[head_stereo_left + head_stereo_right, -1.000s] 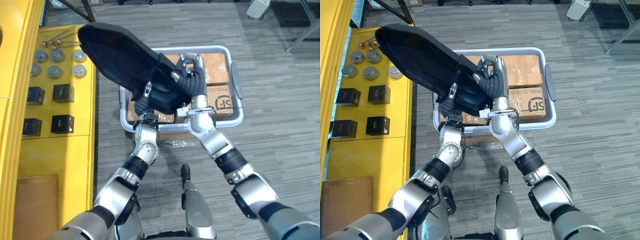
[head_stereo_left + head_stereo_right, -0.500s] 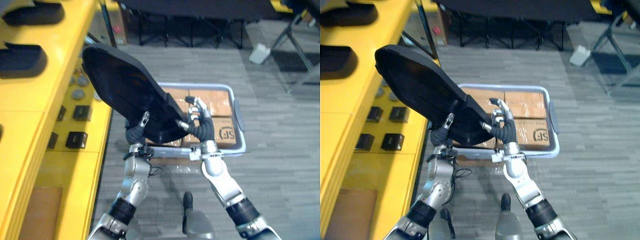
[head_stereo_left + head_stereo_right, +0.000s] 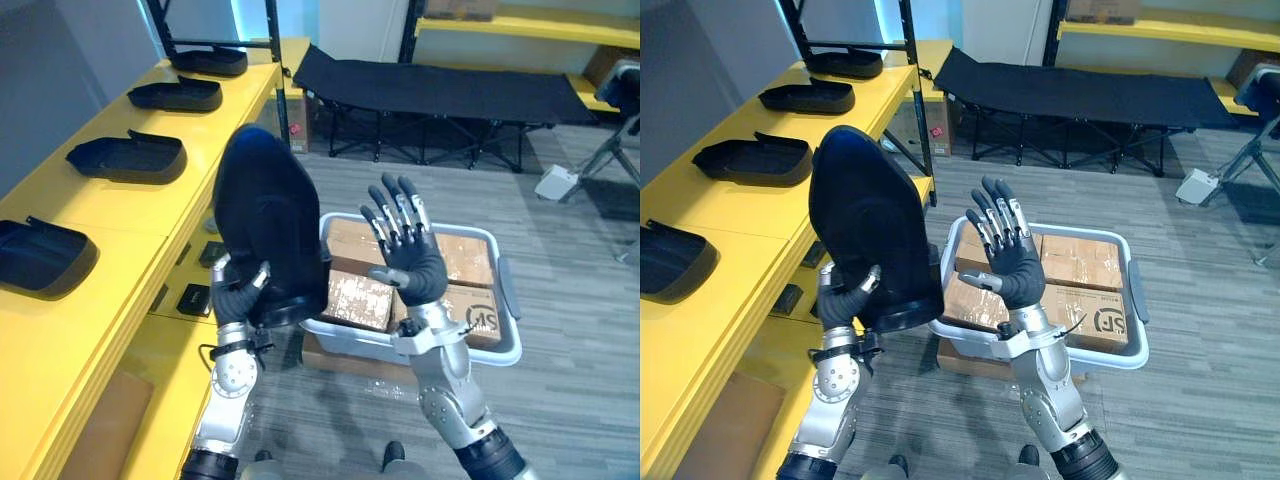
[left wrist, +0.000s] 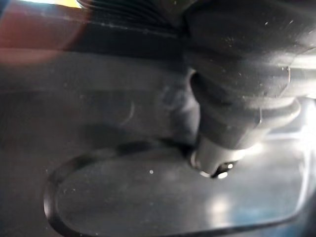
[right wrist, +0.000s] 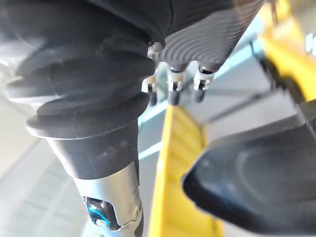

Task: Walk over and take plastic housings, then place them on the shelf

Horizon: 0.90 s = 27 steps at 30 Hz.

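- The left hand point(image 3: 238, 298) curls round the lower edge of the housing point(image 3: 268, 225) and holds it upright beside the shelf point(image 3: 130, 215).
- The right hand point(image 3: 412, 265) is off it, fingers spread.
- Other housings point(image 3: 125, 158) are already shelved; this one isn't yet.

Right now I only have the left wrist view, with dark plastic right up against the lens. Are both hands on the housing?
Observer: No. The left hand alone grips the black plastic housing, thumb curled round its lower edge, and holds it roughly upright.
Operator: Where is the right hand?
Observer: The right hand is raised beside the housing, apart from it, with fingers straight and spread. It is above the grey tote of cardboard boxes.
Operator: Any room on the shelf?
Observer: The yellow shelf on the robot's left carries four more housings in a row, with bare gaps between them.
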Motion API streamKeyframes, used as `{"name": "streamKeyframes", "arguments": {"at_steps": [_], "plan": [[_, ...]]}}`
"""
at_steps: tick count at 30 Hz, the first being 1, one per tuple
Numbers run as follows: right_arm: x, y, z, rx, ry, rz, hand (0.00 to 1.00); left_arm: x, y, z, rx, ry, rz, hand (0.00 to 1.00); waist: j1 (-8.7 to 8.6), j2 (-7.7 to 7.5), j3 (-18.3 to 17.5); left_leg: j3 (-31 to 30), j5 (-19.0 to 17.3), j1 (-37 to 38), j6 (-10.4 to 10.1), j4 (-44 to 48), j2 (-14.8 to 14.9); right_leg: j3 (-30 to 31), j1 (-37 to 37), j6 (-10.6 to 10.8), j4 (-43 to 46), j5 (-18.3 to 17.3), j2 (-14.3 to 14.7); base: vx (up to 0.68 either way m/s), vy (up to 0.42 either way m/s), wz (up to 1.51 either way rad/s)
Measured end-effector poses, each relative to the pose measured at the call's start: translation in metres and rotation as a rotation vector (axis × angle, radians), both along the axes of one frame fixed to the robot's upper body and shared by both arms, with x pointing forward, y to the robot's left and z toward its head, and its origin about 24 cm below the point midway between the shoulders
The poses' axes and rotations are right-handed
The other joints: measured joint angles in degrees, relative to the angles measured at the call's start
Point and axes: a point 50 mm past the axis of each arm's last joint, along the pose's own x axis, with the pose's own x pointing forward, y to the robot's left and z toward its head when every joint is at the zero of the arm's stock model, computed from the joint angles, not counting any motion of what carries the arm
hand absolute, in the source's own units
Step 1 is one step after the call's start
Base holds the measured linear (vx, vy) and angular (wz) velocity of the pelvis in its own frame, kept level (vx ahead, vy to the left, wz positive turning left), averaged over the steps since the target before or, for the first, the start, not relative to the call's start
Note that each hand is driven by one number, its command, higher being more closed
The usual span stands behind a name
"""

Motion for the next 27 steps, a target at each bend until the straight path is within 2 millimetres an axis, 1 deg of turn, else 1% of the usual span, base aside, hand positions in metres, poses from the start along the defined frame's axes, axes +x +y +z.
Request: {"name": "streamKeyframes", "arguments": {"at_steps": [1, 2, 4, 5, 6, 7, 9, 10, 12, 14, 15, 16, 18, 19, 20, 21, 22, 24, 25, 26, 27], "plan": [[-0.006, -0.006, -0.008, 0.042, 0.003, 0.057, 0.0, -0.004, 0.011, 0.002, 0.049, -0.015, 0.068, 1.0, 0.21, 0.03, -0.6, 0.0, 0.0, 0.0, 0.0, 0.0, 0.0, -0.1, 0.1, 0.0, -0.1, 0.0, 0.0, 0.0, 0.0, 0.0], [-0.008, -0.009, -0.01, 0.05, 0.001, 0.065, 0.0, -0.005, 0.014, 0.003, 0.068, -0.017, 0.088, 1.0, 0.22, 0.07, -0.7, -0.1, 0.0, 0.0, 0.0, 0.0, 0.0, -0.1, 0.1, 0.0, -0.1, 0.0, 0.0, 0.0, 0.0, 0.0], [-0.013, -0.025, -0.016, 0.077, 0.001, 0.047, 0.0, -0.007, 0.028, 0.006, 0.113, -0.023, 0.142, 1.0, 0.19, 0.18, -0.8, -0.1, 0.0, 0.0, 0.0, -0.1, 0.0, -0.1, 0.1, 0.0, -0.2, 0.0, 0.0, 0.0, 0.0, 0.0], [-0.014, -0.031, -0.018, 0.082, 0.009, 0.026, 0.0, -0.008, 0.03, 0.006, 0.113, -0.026, 0.154, 1.0, 0.16, 0.18, -0.8, 0.0, 0.0, 0.0, 0.0, -0.1, 0.0, -0.1, 0.0, 0.0, -0.2, 0.0, 0.0, -0.03, 0.015, -0.03], [-0.016, -0.043, -0.021, 0.071, 0.032, -0.041, 0.0, -0.009, 0.033, 0.006, 0.104, -0.037, 0.172, 1.0, 0.13, 0.21, -1.0, 0.1, 0.0, 0.0, 0.0, -0.2, 0.0, -0.1, -0.1, -0.1, -0.2, -0.1, 0.0, 0.0, 0.0, 0.0], [-0.018, -0.049, -0.024, 0.053, 0.048, -0.084, 0.0, -0.01, 0.034, 0.006, 0.103, -0.043, 0.179, 1.0, 0.12, 0.22, -1.0, 0.1, 0.0, 0.0, 0.0, -0.2, 0.0, 0.0, -0.2, -0.1, -0.2, -0.1, 0.0, -0.01, 0.016, -0.03], [-0.026, -0.07, -0.037, -0.049, 0.153, -0.236, 0.0, -0.014, 0.041, 0.008, 0.09, -0.068, 0.212, 1.0, -0.47, 0.45, -1.2, 0.4, 0.0, 0.0, 0.0, -0.3, 0.0, 0.1, -0.3, -0.1, -0.4, -0.1, 0.0, 0.0, 0.014, -0.04], [-0.029, -0.074, -0.041, -0.068, 0.18, -0.265, 0.0, -0.015, 0.042, 0.008, 0.088, -0.072, 0.22, 1.0, -0.56, 0.56, -1.3, 0.4, 0.0, 0.0, 0.0, -0.4, 0.0, 0.1, -0.3, -0.1, -0.5, -0.1, 0.0, 0.01, 0.015, -0.05], [-0.038, -0.083, -0.06, -0.151, 0.317, -0.359, 0.0, -0.027, 0.045, 0.012, 0.03, -0.115, 0.243, 1.0, -1.28, 0.82, -1.5, 0.6, 0.0, 0.1, 0.0, -0.8, -0.1, 0.3, -0.5, -0.1, -0.7, -0.1, 0.0, 0.02, 0.015, -0.05], [-0.042, -0.086, -0.074, -0.158, 0.404, -0.387, 0.0, -0.036, 0.042, 0.019, -0.016, -0.167, 0.243, 1.0, -1.36, 0.86, -1.5, 0.4, 0.0, 0.0, 0.0, -1.1, -0.2, 0.0, -0.2, 0.0, -1.1, 0.0, 0.0, 0.03, 0.014, 0.05], [-0.042, -0.086, -0.078, -0.153, 0.435, -0.404, 0.0, -0.041, 0.041, 0.023, -0.033, -0.195, 0.242, 1.0, -1.18, 0.93, -1.5, 0.2, 0.0, -0.2, 0.0, -1.1, -0.2, -0.3, -0.1, 0.1, -1.3, 0.0, 0.0, 0.03, 0.017, 0.1], [-0.041, -0.085, -0.081, -0.154, 0.462, -0.431, 0.0, -0.044, 0.04, 0.026, -0.047, -0.214, 0.24, 1.0, -0.59, 1.07, -1.6, 0.0, 0.0, -0.3, 0.0, -1.1, -0.2, -0.5, 0.0, 0.1, -1.3, 0.0, 0.0, 0.03, 0.013, 0.21], [-0.034, -0.077, -0.088, -0.266, 0.521, -0.502, 0.0, -0.052, 0.041, 0.032, -0.07, -0.244, 0.248, 1.0, 0.09, 1.24, -1.7, -2.6, 0.1, -0.4, 0.0, -1.1, -0.5, -2.8, 1.7, 0.2, -1.3, -0.3, -0.2, 0.02, 0.007, 0.46], [-0.031, -0.075, -0.09, -0.292, 0.53, -0.512, 0.0, -0.054, 0.043, 0.033, -0.066, -0.248, 0.257, 1.0, 0.41, 1.24, -1.7, -2.9, 0.1, -0.4, 0.0, -1.1, -0.6, -3.5, 2.0, 0.3, -1.3, -0.5, -0.2, 0.01, 0.006, 0.45], [-0.027, -0.071, -0.091, -0.319, 0.541, -0.526, 0.0, -0.059, 0.047, 0.034, -0.057, -0.25, 0.276, 1.0, 1.22, 1.26, -1.6, -3.5, 0.2, -0.4, 0.0, -1.1, -0.7, -4.1, 2.5, 0.3, -1.3, -0.7, -0.3, 0.01, 0.003, 0.43], [-0.02, -0.065, -0.092, -0.326, 0.552, -0.526, 0.0, -0.064, 0.053, 0.035, -0.043, -0.249, 0.307, 1.0, 1.65, 1.33, -1.7, -4.9, 0.3, -1.0, 0.0, -1.0, -0.9, -5.4, 2.9, 0.5, -1.3, -1.0, -0.3, 0.0, -0.002, 0.62], [-0.013, -0.057, -0.092, -0.34, 0.555, -0.527, 0.0, -0.073, 0.059, 0.036, -0.032, -0.249, 0.346, 1.0, 2.96, 1.47, -1.7, -6.7, 0.6, -2.0, 0.1, -0.9, -1.1, -7.3, 3.4, 0.5, -1.3, -1.2, -0.3, 0.0, -0.006, 0.68], [-0.007, -0.052, -0.093, -0.355, 0.559, -0.525, 0.0, -0.08, 0.064, 0.036, -0.033, -0.243, 0.377, 1.0, 4.09, 1.66, -1.7, -9.2, 0.8, -3.1, 0.1, -0.4, -1.7, -9.8, 4.2, 0.7, -1.3, -1.4, -0.4, 0.01, -0.009, 0.78], [-0.002, -0.049, -0.094, -0.352, 0.57, -0.529, 0.0, -0.087, 0.067, 0.035, -0.038, -0.231, 0.387, 1.0, 5.39, 1.95, -1.5, -11.8, 1.0, -3.9, 0.1, 0.3, -2.2, -12.5, 5.7, 0.8, -1.3, -1.8, -0.5, 0.01, -0.011, 0.82], [-0.001, -0.048, -0.094, -0.352, 0.573, -0.527, 0.0, -0.088, 0.068, 0.035, -0.034, -0.228, 0.386, 1.0, 5.68, 1.97, -1.5, -12.4, 1.0, -4.2, 0.1, 0.5, -2.3, -13.2, 6.0, 0.9, -1.3, -1.9, -0.5, 0.0, -0.024, 0.97], [0.001, -0.045, -0.094, -0.36, 0.575, -0.528, 0.0, -0.092, 0.071, 0.035, -0.018, -0.219, 0.387, 1.0, 6.21, 1.93, -1.6, -14.3, 1.1, -4.8, 0.1, 0.8, -2.9, -15.9, 7.2, 1.2, -1.3, -2.4, -0.7, 0.0, -0.03, 0.97]]}}
